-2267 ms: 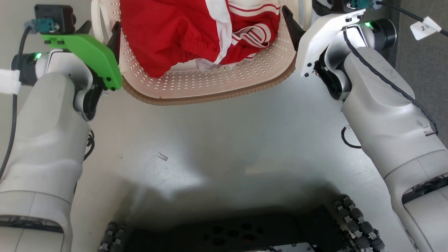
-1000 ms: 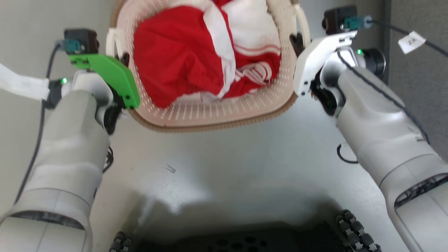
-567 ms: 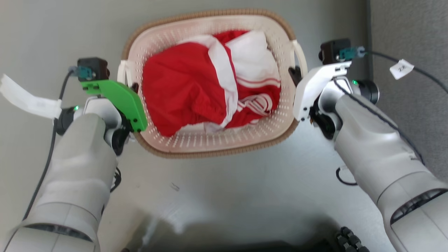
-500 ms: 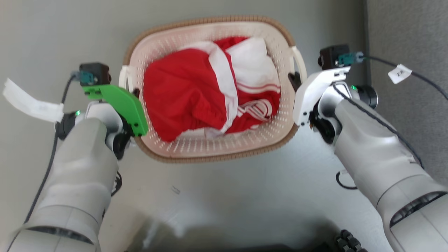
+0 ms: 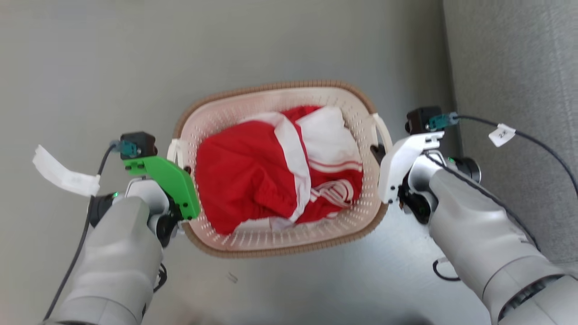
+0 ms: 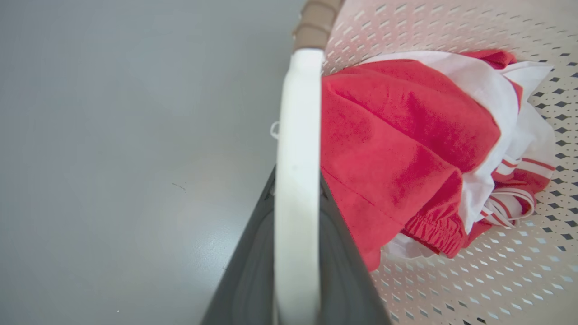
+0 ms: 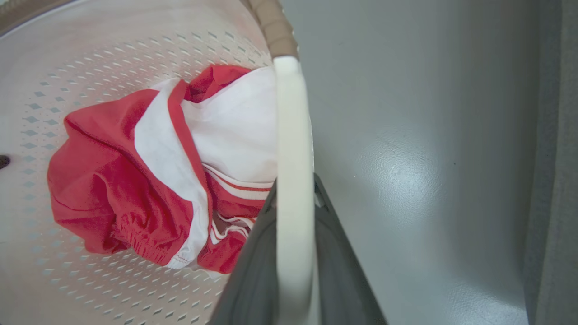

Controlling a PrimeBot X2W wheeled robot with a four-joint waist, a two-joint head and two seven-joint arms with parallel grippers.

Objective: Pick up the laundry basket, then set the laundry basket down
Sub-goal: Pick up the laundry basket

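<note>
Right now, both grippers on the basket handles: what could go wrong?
1. The left gripper and right gripper each pinch a thin white handle; uneven arm motion could tilt the laundry basket or slip a handle.
2. The right arm's tagged cable hangs near the grey textured surface and might snag.

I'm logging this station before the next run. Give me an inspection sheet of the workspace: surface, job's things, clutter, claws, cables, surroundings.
Surface: grey floor, smooth, with one small scuff mark near the basket.
Job's things: laundry basket, upright, holding red and white clothes; it is lifted off the floor.
Clutter: nothing seen.
Claws: left claw shut on the left handle; right claw shut on the right handle.
Cables: black cable with a white tag on the right arm; another tagged cable on the left arm.
Surroundings: grey textured surface at the right.
</note>
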